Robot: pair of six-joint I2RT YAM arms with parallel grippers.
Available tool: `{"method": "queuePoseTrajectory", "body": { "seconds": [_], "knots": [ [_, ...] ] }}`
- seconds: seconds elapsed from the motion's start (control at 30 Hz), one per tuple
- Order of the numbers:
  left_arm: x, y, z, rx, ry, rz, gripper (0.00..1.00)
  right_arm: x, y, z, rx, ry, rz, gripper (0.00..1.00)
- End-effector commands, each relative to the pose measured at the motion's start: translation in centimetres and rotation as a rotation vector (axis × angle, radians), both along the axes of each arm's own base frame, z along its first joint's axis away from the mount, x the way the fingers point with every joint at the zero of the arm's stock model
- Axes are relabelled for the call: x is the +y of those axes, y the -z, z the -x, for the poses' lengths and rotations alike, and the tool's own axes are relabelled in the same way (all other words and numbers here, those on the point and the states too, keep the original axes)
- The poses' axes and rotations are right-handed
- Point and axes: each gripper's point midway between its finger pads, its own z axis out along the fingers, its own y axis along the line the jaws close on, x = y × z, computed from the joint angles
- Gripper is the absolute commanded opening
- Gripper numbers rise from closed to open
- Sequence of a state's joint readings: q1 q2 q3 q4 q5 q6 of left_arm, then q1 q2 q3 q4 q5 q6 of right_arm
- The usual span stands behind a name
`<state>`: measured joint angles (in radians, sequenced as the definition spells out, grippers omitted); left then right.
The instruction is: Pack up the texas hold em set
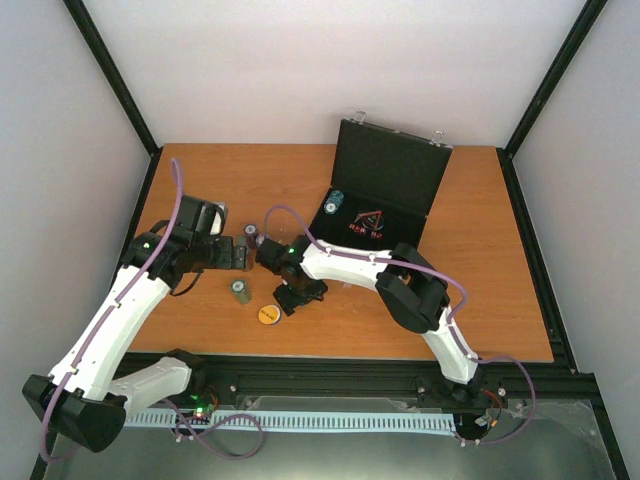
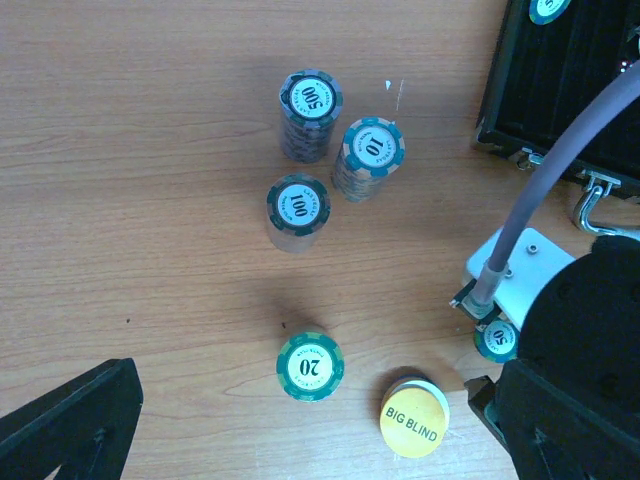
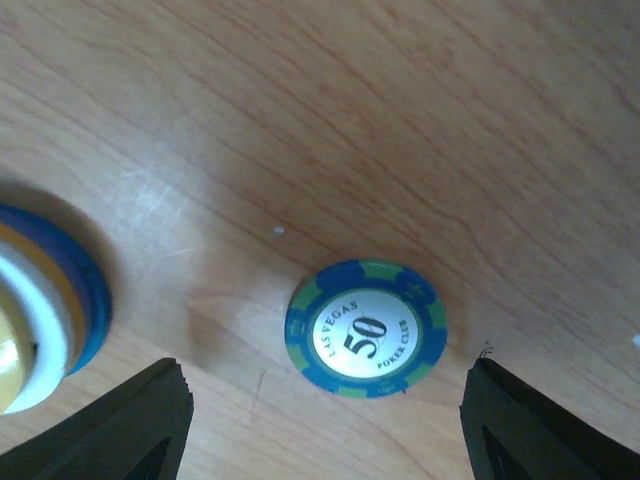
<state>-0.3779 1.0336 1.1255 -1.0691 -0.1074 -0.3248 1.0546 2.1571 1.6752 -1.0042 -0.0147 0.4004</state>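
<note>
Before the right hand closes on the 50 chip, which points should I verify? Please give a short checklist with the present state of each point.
1. 50 chip lies between the fingers of the right hand: ok, roughly centred.
2. Right hand open, with both fingers clear of the chip: ok.
3. BIG BLIND disc outside the gap: ok, but it is close to one finger.
4. Fingers low enough to catch the chip: cannot tell.
5. Case open to receive the chip: ok, the lid is up.
6. Left hand out of the way: ok, it is open and apart from the right hand.
</note>
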Motion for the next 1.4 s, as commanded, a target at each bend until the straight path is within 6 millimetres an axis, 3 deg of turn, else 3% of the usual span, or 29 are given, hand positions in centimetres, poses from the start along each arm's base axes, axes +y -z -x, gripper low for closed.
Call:
{"method": "queuePoseTrajectory", "body": {
  "seconds": [0.0, 0.47, 1.0, 1.3, 1.37],
  "knots": [
    [-0.2, -0.9, -0.5, -0.027, -0.011, 0.022, 1.00, -0.3, 1.6, 0.0, 0.000, -0.007, 0.037, 0.75],
    [0.0, -0.6, -0.5, -0.025, -0.016, 0.011, 1.00, -1.1, 3.9, -0.7, 0.001, -0.012, 0.086, 0.72],
    [0.0, -0.2, -0.6, -0.016, -0.012, 0.002, 1.00, -1.8, 5.0, -1.9, -0.007, -0.012, 0.110, 0.64],
    [0.1, 0.0, -0.6, -0.011, -0.016, -0.006, 1.00, -2.3, 5.5, -1.7, 0.017, -0.007, 0.106, 0.51],
    [0.1, 0.0, -0.6, -0.011, -0.015, -0.004, 1.00, -2.4, 5.5, -1.5, 0.029, -0.001, 0.100, 0.43]
  ]
}}
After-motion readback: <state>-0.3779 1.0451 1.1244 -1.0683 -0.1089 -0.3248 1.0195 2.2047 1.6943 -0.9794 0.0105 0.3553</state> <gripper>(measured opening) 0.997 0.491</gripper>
